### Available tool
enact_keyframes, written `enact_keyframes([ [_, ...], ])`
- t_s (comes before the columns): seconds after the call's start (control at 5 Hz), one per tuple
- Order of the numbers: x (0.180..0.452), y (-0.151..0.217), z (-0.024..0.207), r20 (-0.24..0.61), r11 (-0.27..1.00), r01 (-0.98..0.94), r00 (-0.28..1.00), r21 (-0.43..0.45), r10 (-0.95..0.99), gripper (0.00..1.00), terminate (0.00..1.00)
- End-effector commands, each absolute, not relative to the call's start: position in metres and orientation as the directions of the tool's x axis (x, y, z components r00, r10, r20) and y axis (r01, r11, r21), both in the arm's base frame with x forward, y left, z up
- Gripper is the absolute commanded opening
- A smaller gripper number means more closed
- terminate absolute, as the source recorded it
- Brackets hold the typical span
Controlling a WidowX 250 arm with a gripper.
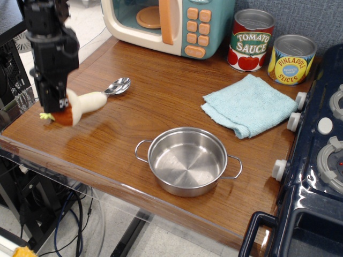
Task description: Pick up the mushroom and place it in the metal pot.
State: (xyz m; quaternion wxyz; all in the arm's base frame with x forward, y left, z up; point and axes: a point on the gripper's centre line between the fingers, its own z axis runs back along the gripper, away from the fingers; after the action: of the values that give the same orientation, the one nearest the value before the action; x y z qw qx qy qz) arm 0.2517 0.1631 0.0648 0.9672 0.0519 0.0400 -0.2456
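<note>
The mushroom (86, 101), with a cream stem and an orange-brown cap, hangs a little above the left end of the wooden table, its stem pointing right. My gripper (56, 104) is shut on its cap end, and the black fingers hide part of the cap. The metal pot (185, 163) stands empty near the front edge, well to the right of the gripper and apart from it.
A spoon (118, 85) with a green handle lies just behind the mushroom. A toy microwave (171, 21) and two cans (252, 40) (291, 59) stand at the back. A blue cloth (249, 104) lies to the right. A toy stove (321, 160) borders the right edge.
</note>
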Motion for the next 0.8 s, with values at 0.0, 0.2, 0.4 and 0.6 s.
enact_keyframes([
  [0.0, 0.257, 0.121, 0.123, 0.007, 0.853, 0.511, 0.857, 0.11, -0.514, 0.0, 0.0],
  [0.2, 0.259, 0.082, 0.125, 0.002, 0.816, 0.558, 0.825, 0.149, -0.565, 0.0, 0.0],
  [0.4, 0.258, 0.051, 0.12, -0.01, 0.775, 0.609, 0.787, 0.17, -0.616, 0.0, 0.0],
  [0.6, 0.253, 0.023, 0.105, -0.028, 0.732, 0.662, 0.744, 0.16, -0.667, 0.0, 0.0],
])
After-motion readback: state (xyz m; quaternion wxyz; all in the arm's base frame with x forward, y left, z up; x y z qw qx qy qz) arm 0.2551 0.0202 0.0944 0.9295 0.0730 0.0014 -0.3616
